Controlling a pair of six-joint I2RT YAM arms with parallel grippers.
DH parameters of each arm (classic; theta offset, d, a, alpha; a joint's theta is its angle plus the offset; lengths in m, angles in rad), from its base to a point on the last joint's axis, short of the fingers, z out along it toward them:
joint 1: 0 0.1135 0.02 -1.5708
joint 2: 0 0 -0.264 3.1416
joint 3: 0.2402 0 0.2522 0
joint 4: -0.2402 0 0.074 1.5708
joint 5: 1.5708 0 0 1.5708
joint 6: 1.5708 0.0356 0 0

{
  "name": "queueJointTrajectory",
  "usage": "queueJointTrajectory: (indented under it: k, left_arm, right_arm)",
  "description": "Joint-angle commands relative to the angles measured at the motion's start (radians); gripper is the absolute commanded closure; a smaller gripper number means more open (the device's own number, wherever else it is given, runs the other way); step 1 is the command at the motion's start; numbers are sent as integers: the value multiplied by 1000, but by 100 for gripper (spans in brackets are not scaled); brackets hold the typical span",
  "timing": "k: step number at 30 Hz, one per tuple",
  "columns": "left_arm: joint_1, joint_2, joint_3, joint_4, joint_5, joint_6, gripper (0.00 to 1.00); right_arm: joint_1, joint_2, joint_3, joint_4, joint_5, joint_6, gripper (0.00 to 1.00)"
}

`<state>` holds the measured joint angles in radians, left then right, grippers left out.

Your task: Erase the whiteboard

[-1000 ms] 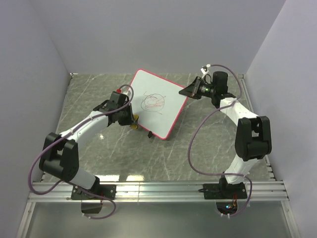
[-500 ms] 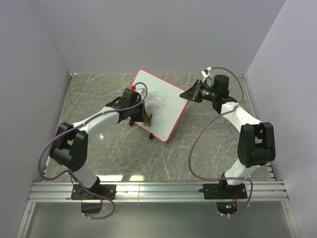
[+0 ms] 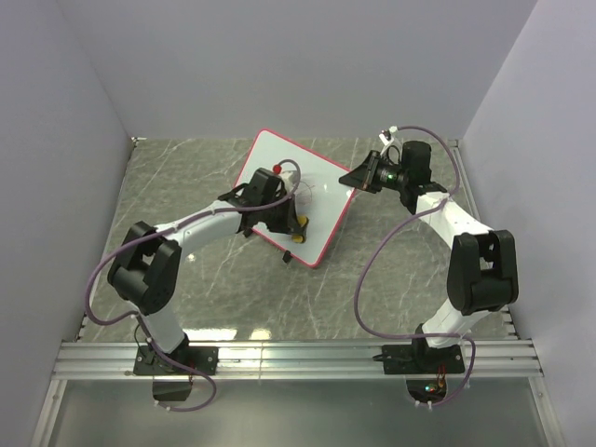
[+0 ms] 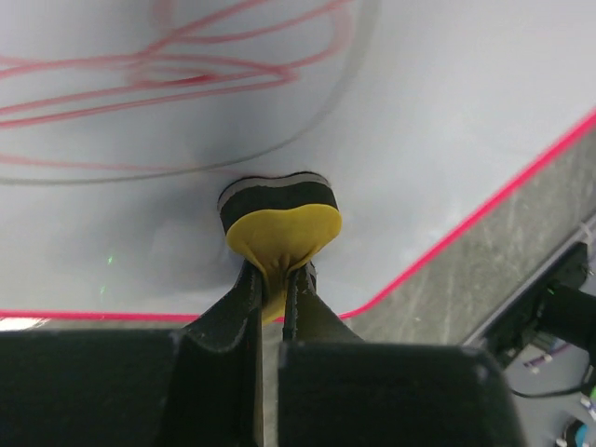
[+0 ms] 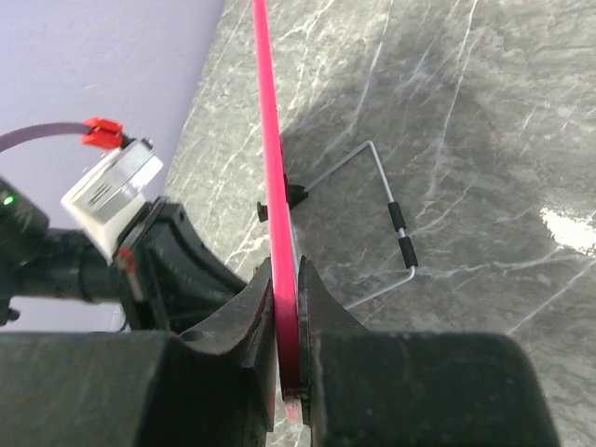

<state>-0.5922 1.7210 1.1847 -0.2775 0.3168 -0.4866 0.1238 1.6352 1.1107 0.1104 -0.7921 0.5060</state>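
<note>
The whiteboard [image 3: 321,200], white with a thin pink-red frame, stands tilted at the middle of the table. Red and grey scribbles [image 4: 168,74] remain on its face. My left gripper [image 3: 296,226] is shut on the small yellow eraser [image 4: 279,223], whose black pad presses against the board near its lower edge. My right gripper [image 3: 357,175] is shut on the board's right edge [image 5: 279,242], which I see edge-on in the right wrist view. The left arm [image 5: 121,251] shows in front of the board there.
A thin wire stand with black sleeves [image 5: 396,228] props the board from behind on the grey marble table [image 3: 391,279]. Purple walls close in the back and sides. A metal rail [image 3: 298,358] runs along the near edge.
My left gripper has swept the eraser rightward across the board to near its lower right. Most of the scribble looks fainter. The right gripper has held still.
</note>
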Motion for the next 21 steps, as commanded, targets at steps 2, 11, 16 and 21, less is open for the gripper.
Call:
queueJointTrajectory:
  k: [2,11,16,21]
  left_arm:
    - [-73,69,81,64,86,3,100]
    - [-126,137,233,-26,91,45,100]
    - [-120,132,222,-42,21,51,100]
    - [-66,123,171,-29,-38,39,100]
  right_arm:
    - [34,46,0,-215,111,-67,100]
    - [40,60,3,-209,116,-69,100]
    - [39,51,5,-230,119,-83,100]
    - [39,43,8,-248,123,-99,100]
